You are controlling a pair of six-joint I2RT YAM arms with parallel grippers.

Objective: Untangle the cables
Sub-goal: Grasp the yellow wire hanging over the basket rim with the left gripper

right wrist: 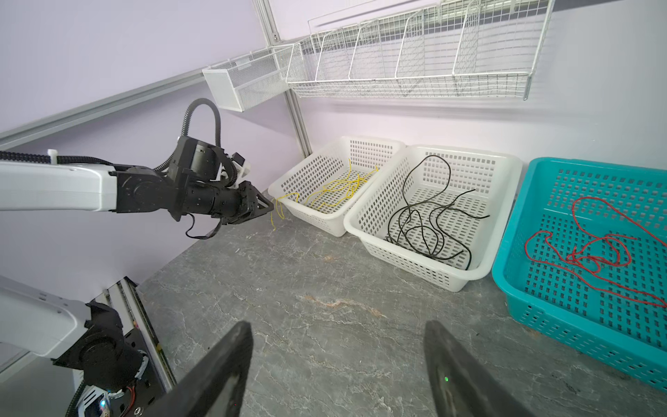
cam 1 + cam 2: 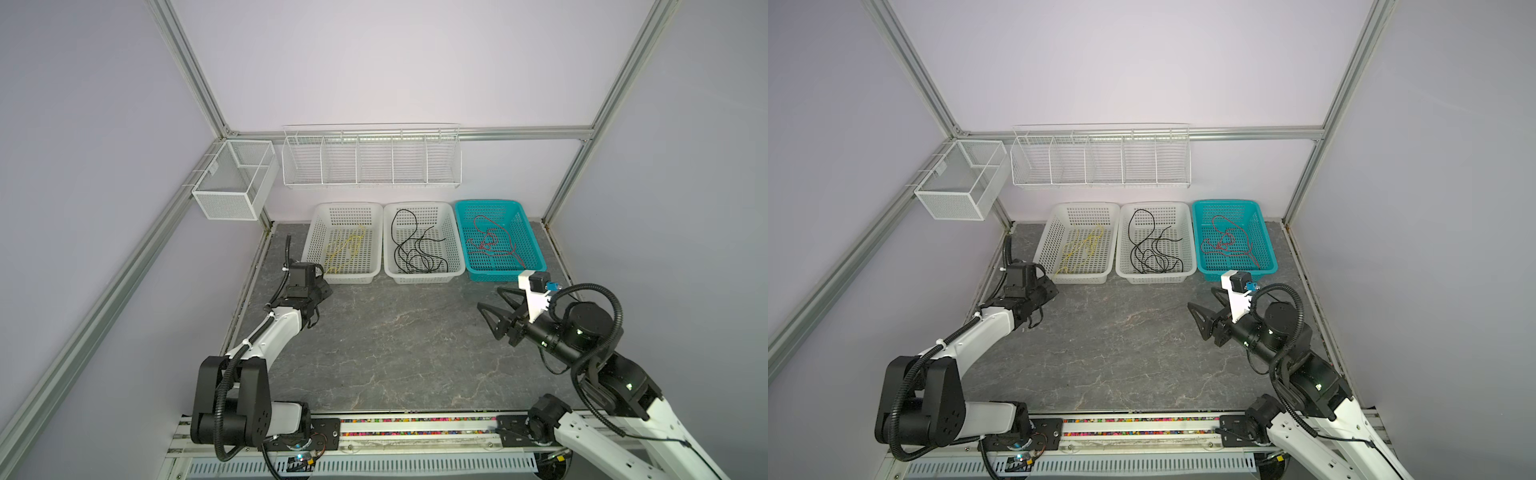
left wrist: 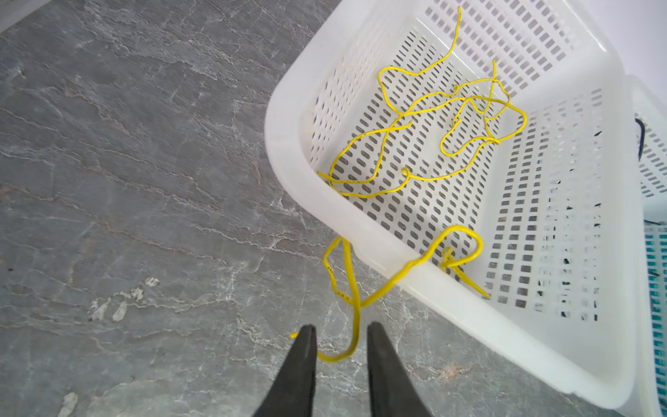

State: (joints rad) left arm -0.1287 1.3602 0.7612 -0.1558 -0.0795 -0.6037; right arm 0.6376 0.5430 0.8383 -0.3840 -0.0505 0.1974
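The yellow cables (image 2: pixel 345 249) lie in the left white basket (image 2: pixel 349 204), and one strand (image 3: pixel 357 314) hangs over its near rim (image 3: pixel 288 144) down to the table. My left gripper (image 3: pixel 341 326) is at that basket's front left corner. Its jaws stand narrowly apart with the hanging yellow loop between them, not clamped. Black cables (image 2: pixel 415 253) are coiled in the middle white basket (image 2: pixel 417 203), and red cables (image 2: pixel 492 241) lie in the teal basket (image 2: pixel 488 202). My right gripper (image 2: pixel 490 297) hovers open and empty over the table in front of the teal basket.
A white wire rack (image 2: pixel 372 156) hangs on the back wall above the baskets, and a mesh box on the left wall. Aluminium frame posts stand at the table's back corners. The grey stone tabletop (image 2: pixel 395 353) stretches between the two arms.
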